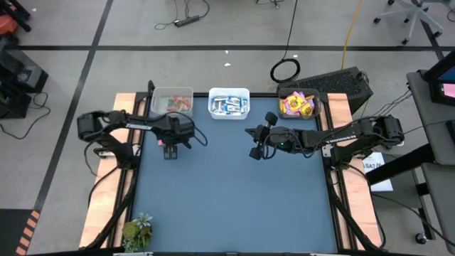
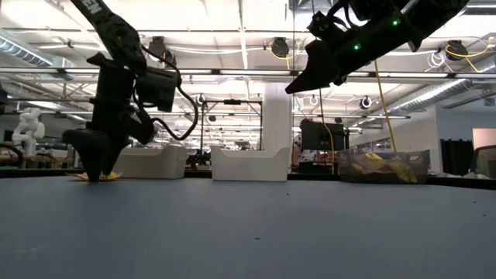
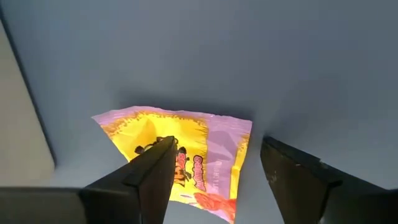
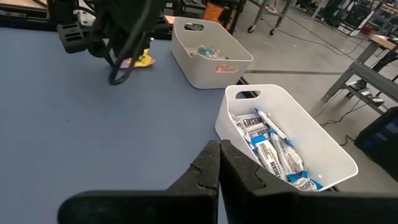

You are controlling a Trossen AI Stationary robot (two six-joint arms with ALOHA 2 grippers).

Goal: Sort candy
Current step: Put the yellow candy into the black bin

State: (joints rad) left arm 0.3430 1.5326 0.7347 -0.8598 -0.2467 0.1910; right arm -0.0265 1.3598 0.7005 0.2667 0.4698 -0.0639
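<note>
The plant stands at the near left corner of the blue table, well apart from everything else, with bare mat between it and the arms; farther in, the left gripper is down at the mat just in front of the left bin, its fingers spread wide over a yellow packet with a pink edge that lies flat on the table, one tip over the wrapper, the other over bare mat beside it, nothing held; the right gripper hangs above the table in front of the gap between the middle and right bins, fingers pressed together and empty; along the far edge stand three bins in a row: the left one holds small red and pink pieces, the middle bin is full of blue-and-white bars, the right one holds yellow packets; beyond the right bin a cable coil lies on the floor
</note>
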